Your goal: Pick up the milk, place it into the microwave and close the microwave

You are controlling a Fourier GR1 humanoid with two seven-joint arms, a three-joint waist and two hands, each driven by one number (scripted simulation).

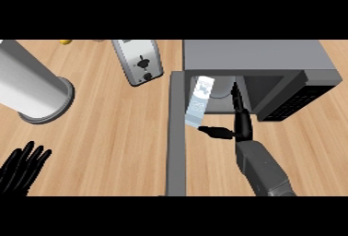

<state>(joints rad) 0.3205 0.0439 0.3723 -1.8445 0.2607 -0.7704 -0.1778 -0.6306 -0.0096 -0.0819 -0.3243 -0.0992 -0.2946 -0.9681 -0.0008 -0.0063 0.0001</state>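
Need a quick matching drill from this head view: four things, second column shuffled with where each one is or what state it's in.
Things:
1. milk carton
2. toaster
3. left hand
4. microwave

Place or state:
A. resting open at the view's lower left
B. door swung open
C. at the microwave's opening, by the right hand
D. lying on the counter left of the microwave

Pairs: 1-C, 2-D, 3-A, 4-B

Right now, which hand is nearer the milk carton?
Right. The right hand is beside the milk carton at the microwave opening, thumb at its lower end. The left hand rests open far off at the lower left.
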